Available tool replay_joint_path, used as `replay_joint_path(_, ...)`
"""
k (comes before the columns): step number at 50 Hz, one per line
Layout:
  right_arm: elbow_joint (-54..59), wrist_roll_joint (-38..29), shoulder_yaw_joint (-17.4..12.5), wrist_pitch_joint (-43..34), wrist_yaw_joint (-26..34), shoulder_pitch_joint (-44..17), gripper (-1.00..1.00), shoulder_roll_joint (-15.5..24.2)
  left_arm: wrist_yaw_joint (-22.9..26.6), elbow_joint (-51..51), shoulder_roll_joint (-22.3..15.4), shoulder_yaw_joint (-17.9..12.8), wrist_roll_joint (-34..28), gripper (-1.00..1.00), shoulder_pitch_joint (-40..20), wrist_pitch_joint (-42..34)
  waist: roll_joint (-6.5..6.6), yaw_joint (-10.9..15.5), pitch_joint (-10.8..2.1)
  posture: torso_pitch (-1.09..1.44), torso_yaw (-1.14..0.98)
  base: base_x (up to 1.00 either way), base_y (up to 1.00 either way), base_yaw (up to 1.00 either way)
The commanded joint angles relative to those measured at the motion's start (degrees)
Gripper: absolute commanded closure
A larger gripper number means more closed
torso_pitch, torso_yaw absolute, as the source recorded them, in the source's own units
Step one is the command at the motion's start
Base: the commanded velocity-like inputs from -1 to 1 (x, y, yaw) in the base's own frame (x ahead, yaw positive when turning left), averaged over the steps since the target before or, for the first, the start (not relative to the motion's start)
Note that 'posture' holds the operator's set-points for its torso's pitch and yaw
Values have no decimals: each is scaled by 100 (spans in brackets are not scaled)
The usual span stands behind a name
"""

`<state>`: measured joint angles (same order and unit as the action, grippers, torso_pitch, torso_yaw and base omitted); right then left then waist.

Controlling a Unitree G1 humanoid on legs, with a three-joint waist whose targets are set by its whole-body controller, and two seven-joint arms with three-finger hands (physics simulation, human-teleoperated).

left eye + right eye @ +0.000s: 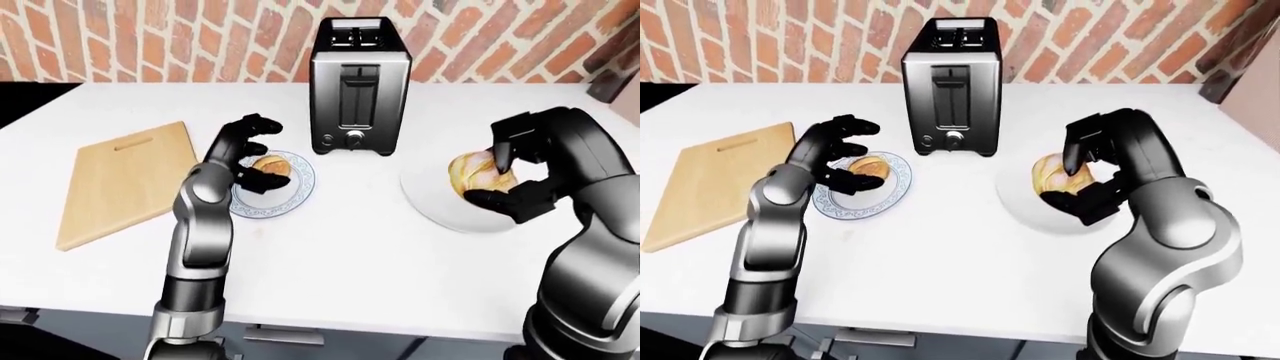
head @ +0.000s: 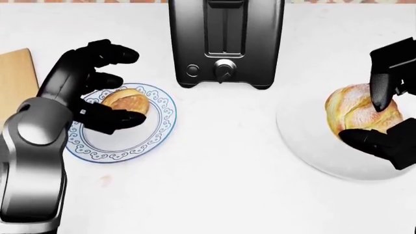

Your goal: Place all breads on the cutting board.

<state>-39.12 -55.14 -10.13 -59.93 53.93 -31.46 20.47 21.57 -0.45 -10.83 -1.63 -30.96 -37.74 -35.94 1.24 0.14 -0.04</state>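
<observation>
A small golden bun [image 2: 130, 101] lies on a blue-patterned plate [image 2: 156, 137] at the left of the head view. My left hand [image 2: 132, 87] hovers over it, open, with fingers above the bun and the thumb below it. At the right, a large crusty roll [image 2: 351, 111] is held above a white plate [image 2: 310, 151]. My right hand [image 2: 365, 120] is shut on the roll, one finger pressing its top and the thumb against its lower edge. The wooden cutting board [image 1: 120, 180] lies bare at the far left of the left-eye view.
A black-and-steel toaster [image 2: 224, 39] stands between the two plates at the top middle. A brick wall [image 1: 150, 37] backs the white counter [image 1: 350, 255]. The counter's near edge runs along the bottom of the eye views.
</observation>
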Motion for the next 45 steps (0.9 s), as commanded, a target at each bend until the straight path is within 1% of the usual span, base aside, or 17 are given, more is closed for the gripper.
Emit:
replay_joint_path(1,-133,-29,-35,82,-79,-136,100,61,41,-69,-1,-19,-163,-20,20,110,-94,-3,-45,0,0,0,0,0)
replay_joint_path(10,-120,11,-43,89,-107,-119,100,67,132,261,21,-27,-428,-22,41,281,-78,-4,-61,0,0,0,0,0)
replay_joint_path(13,-113,32,-56,97,-119,-110,100,71,153,258,31,-22,-478,-18,61,295,-76,-5,-66,0,0,0,0,0)
replay_joint_path(14,-107,40,-55,103,-134,-102,100,69,150,271,37,-18,-492,-12,68,320,-76,-7,-68,0,0,0,0,0)
replay_joint_path(16,-120,32,-38,88,-132,-96,100,67,149,269,52,-10,-522,20,86,349,-75,-9,-71,0,0,0,0,0)
replay_joint_path(17,-119,35,-36,90,-135,-97,100,63,145,284,58,-8,-531,25,87,367,-75,-10,-73,0,0,0,0,0)
replay_joint_path(18,-120,41,-35,100,-142,-88,100,59,150,276,64,-5,-543,36,99,377,-74,-12,-74,0,0,0,0,0)
replay_joint_path(22,-96,80,-46,134,-193,-64,100,44,173,243,74,-14,-573,55,108,388,-67,-13,-83,0,0,0,0,0)
replay_joint_path(26,-97,63,-25,85,-162,-115,100,74,230,130,105,-6,-606,63,78,335,-61,-15,-88,0,0,0,0,0)
replay_joint_path(27,-111,38,-19,50,-125,-144,100,93,244,89,112,-28,-589,69,42,299,-61,-15,-86,0,0,0,0,0)
replay_joint_path(32,-145,43,-46,43,-112,-136,100,97,407,-321,64,-94,-527,84,-59,2,-75,-10,-61,0,0,0,0,0)
replay_joint_path(38,-219,-11,-29,-39,-17,-195,100,149,725,-965,-39,-114,-561,87,-132,-443,-122,-17,-15,0,0,0,0,0)
replay_joint_path(45,-281,-121,-8,-118,110,-310,100,166,1248,-1916,-201,-161,-707,89,-294,-1131,-182,-26,47,0,0,0,0,0)
